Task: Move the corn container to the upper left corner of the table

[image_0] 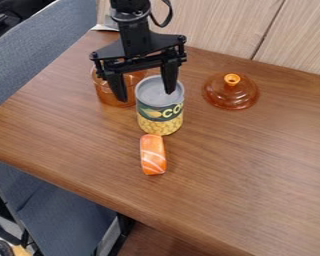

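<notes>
The corn container (161, 107), a tin with a grey top and a green and yellow wrap, stands upright on the desk (256, 165), a little up and left of the view's centre. It looks stiff and hard to dent; if full, it should feel heavy for its bulk, though its contents cannot be judged. The smooth round wall may slip or turn under a light pinch, so the best hold is square across its sides, somewhat below the rim. The claw (146, 96) hangs above it, spread wide with nothing in its grasp: one finger shows beside the tin's left edge, the other over its top, so it probably wants shifting right before it lowers. Just behind and left sits an amber see-through pot (108, 91), likely breakable, between the tin and the upper left corner; a high lift or a detour seems wise. Near the tin's foot lies an orange, white-striped salmon piece (152, 155); whether they touch, I cannot tell. Apart to the right rests an amber lid (231, 93) with an orange knob.
</notes>
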{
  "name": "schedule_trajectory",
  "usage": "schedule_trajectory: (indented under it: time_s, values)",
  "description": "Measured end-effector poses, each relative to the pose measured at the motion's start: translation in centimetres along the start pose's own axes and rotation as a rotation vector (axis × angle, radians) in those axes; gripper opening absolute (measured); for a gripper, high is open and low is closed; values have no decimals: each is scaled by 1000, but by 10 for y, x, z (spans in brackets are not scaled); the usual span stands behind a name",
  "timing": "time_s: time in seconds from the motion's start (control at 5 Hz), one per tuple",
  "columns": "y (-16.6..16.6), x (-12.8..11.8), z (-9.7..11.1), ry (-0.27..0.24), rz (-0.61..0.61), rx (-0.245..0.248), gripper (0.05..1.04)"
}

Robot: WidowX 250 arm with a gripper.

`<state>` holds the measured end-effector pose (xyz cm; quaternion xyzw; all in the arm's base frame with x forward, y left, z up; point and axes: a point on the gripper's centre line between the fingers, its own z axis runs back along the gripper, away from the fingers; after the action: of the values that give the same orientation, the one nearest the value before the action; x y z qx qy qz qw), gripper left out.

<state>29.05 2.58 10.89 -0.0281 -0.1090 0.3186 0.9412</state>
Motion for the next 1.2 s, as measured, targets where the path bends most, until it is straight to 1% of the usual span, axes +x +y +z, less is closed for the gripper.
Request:
schedule_trajectory:
  time_s: [0.2,0.4,0.6,1.0,1.2]
  values:
    - [2,-5,-9,27,-4,18,1000]
    - [-1,-21,-17,40,-73,34,1000]
    - [-2,-31,-25,47,-119,36,1000]
    - [-4,-29,-51,59,-142,55,1000]
    - [-7,-19,-58,50,-139,59,1000]
